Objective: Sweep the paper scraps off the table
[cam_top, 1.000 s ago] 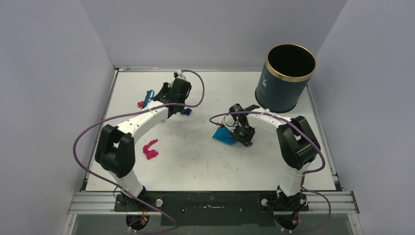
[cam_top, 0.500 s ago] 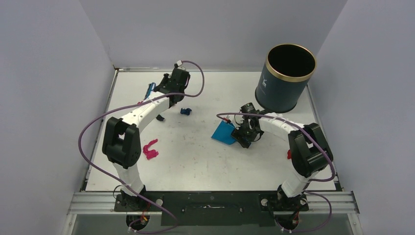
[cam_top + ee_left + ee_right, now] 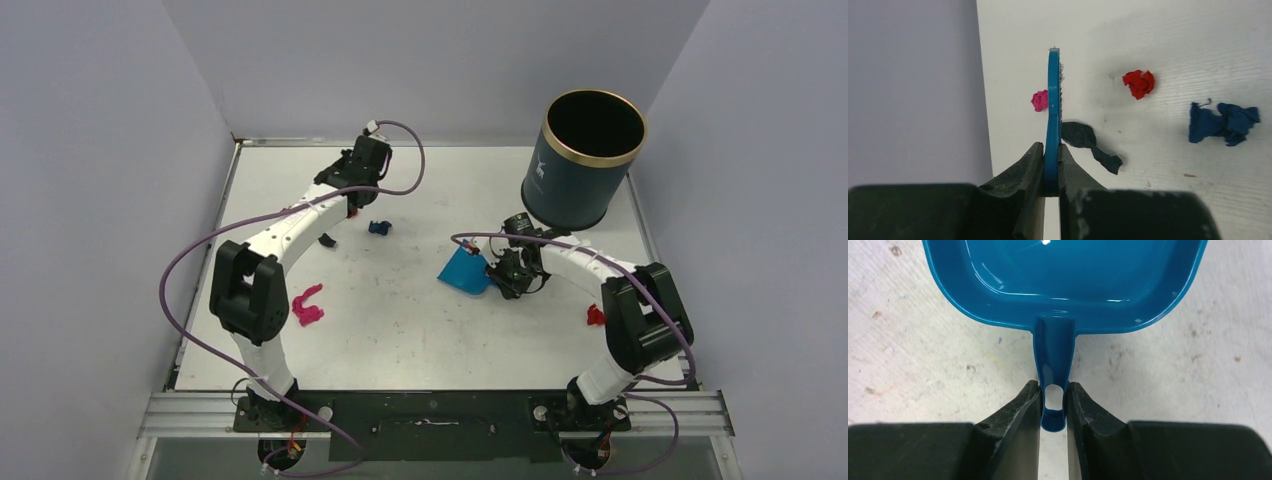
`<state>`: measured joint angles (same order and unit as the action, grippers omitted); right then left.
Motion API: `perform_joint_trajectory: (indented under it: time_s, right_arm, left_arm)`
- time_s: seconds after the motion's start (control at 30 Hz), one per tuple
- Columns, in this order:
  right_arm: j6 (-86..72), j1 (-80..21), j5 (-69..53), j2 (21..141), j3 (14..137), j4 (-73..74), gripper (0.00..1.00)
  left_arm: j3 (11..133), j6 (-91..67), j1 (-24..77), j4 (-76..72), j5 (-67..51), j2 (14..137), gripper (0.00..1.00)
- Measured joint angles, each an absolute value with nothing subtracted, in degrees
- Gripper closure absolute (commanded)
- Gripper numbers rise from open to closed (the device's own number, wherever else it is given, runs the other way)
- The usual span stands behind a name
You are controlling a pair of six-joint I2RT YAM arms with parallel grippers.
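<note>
Fingers (image 3: pixel 1024 172) of the left gripper (image 3: pixel 1051 160) are pinching the brush (image 3: pixel 1053 95) by the paper scraps (image 3: pixel 1139 83) for sweeping; the right gripper (image 3: pixel 1053 400) is pinching the dustpan (image 3: pixel 1063 280) handle, ready for catching.

In the left wrist view the brush (image 3: pixel 1053 100) showed edge-on only. Its handle end was buried between the fingers of the left gripper (image 3: pixel 1051 150), and its bristles showed as a thin row along its right side. It covered part of a pink scrap (image 3: pixel 1038 100) and one end of a black scrap (image 3: pixel 1088 142). From above, the left wrist hid the brush entirely. The dustpan (image 3: pixel 998 290) ran off the far edge of the right wrist view. A red scrap (image 3: pixel 595 317) lay partly behind the right arm's elbow. The inside of the bin (image 3: pixel 565 195) was too dark to read.
</note>
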<state>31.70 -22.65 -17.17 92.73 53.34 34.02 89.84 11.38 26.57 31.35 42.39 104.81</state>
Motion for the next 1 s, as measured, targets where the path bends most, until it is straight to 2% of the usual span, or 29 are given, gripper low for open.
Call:
perform_joint_trajectory:
  time_s: [0.2,0.33,0.47,0.63,0.8,1.0]
  right_arm:
    - [32.4,-21.3,-13.7,84.7,55.5,41.5,0.95]
    - [33.0,-17.9,-12.7,76.4,60.7,45.7,0.95]
    - [33.4,-12.3,-11.9,69.6,66.9,48.6,0.95]
    - [32.2,-5.5,-10.7,65.6,74.2,49.6,0.95]
    - [30.0,-0.3,-8.9,63.5,77.9,48.3,0.95]
    - [27.2,1.8,-8.1,63.1,80.5,47.1,0.95]
  left_arm:
    - [90.6,5.5,32.9,34.9,37.9,102.1,1.00]
    - [88.6,-2.7,39.1,34.5,32.1,95.8,1.00]
    - [78.5,-13.0,41.6,28.7,23.5,84.1,1.00]
    - [62.5,-27.4,41.9,13.4,12.1,73.0,1.00]
    - [55.5,-39.3,48.7,-1.0,5.3,77.1,1.00]
    - [62.6,-47.6,58.5,-12.5,0.6,94.7,1.00]
